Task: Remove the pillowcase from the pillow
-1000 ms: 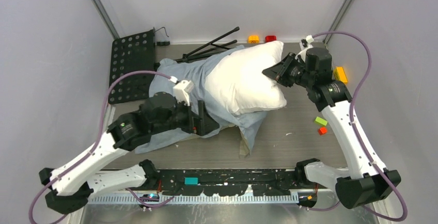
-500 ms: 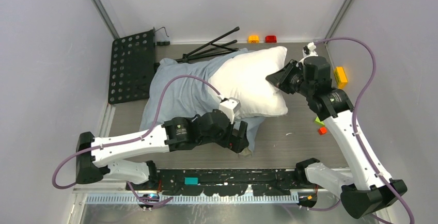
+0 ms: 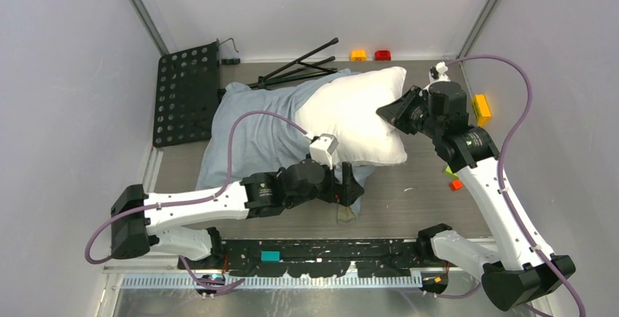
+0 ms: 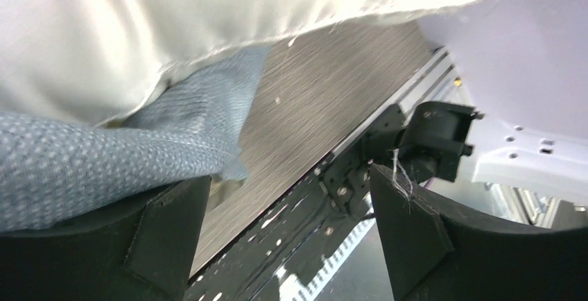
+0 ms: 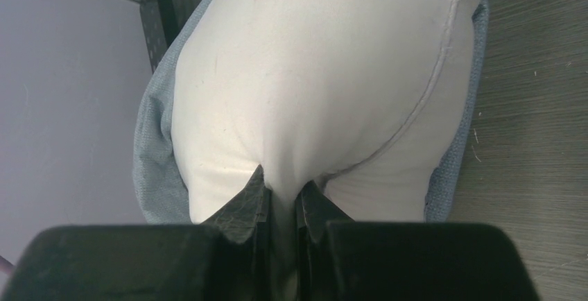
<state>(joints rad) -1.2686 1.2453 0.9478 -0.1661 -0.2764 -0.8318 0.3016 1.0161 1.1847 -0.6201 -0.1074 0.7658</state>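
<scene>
The white pillow (image 3: pixel 358 112) lies at the back middle, its left end still inside the blue-grey pillowcase (image 3: pixel 252 131), which spreads out to the left. A tan corner of the pillowcase (image 3: pixel 344 213) lies at the front. My right gripper (image 3: pixel 390 110) is shut on the pillow's right edge; in the right wrist view the gripper (image 5: pixel 281 197) pinches a fold of the white pillow (image 5: pixel 305 72). My left gripper (image 3: pixel 351 185) is open at the pillowcase's front right corner. In the left wrist view the gripper (image 4: pixel 288 235) holds nothing, and the pillowcase (image 4: pixel 104 162) lies against its left finger (image 4: pixel 170 235).
A black perforated plate (image 3: pixel 186 90) and black tripod legs (image 3: pixel 299 65) lie at the back left. Orange (image 3: pixel 358 55) and red (image 3: pixel 382 55) blocks sit at the back wall. Yellow (image 3: pixel 482 105), green (image 3: pixel 452 172) and orange (image 3: pixel 456 185) blocks lie on the right. A black rail (image 3: pixel 321 251) runs along the front.
My left arm swung from the pillowcase's left side to its front right corner, then edged back towards the pillow. The pillow shifted slightly right and forward. The right gripper kept its grip.
</scene>
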